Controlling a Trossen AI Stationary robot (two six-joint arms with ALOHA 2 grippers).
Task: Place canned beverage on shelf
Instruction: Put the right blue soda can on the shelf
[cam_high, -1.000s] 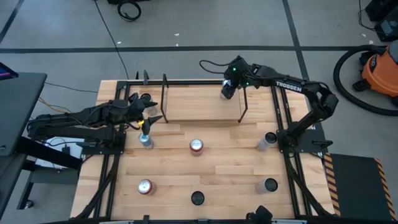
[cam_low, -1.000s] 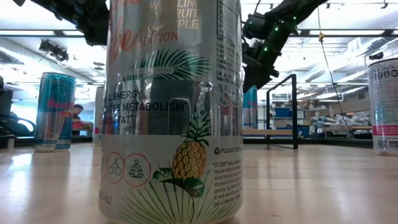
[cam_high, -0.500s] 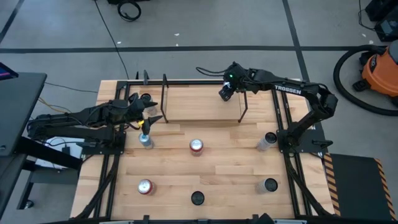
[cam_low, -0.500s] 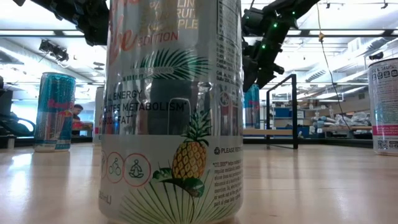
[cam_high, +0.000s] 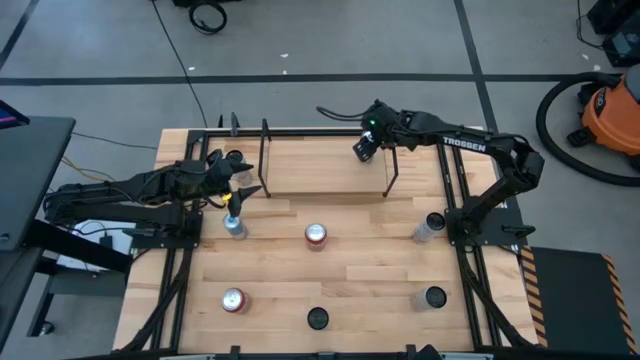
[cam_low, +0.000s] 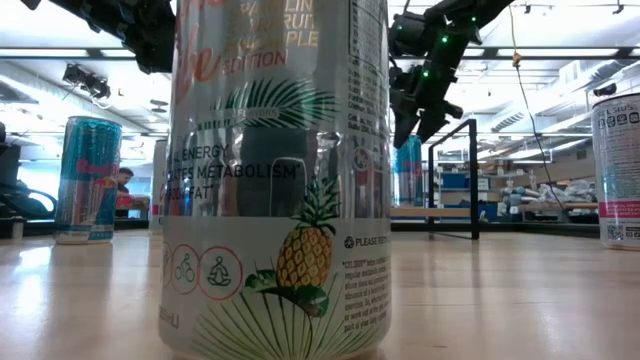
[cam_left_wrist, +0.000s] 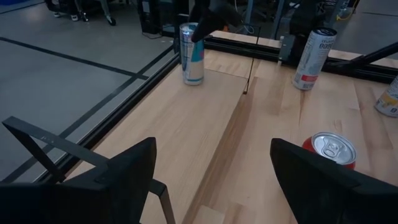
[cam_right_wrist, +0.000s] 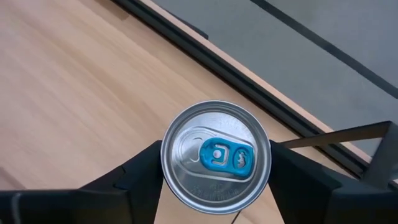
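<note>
Blue-tab can (cam_right_wrist: 216, 156) stood sealed on shelf (cam_high: 325, 185) right end; right gripper (cam_right_wrist: 214, 163) fingers spread around it; left gripper (cam_left_wrist: 211, 168) spread, empty.

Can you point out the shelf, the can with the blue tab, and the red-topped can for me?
shelf (cam_high: 300, 165): high view, bare wood board.
can with the blue tab (cam_right_wrist: 216, 155): right wrist view, lid centre.
red-topped can (cam_high: 316, 234): high view, its top.

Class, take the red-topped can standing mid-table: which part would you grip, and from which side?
Grip the red-topped can across its round side wall, probably coming down from above. It stands upright on the table with bare wood all round, so fingers can drop on either side.
</note>
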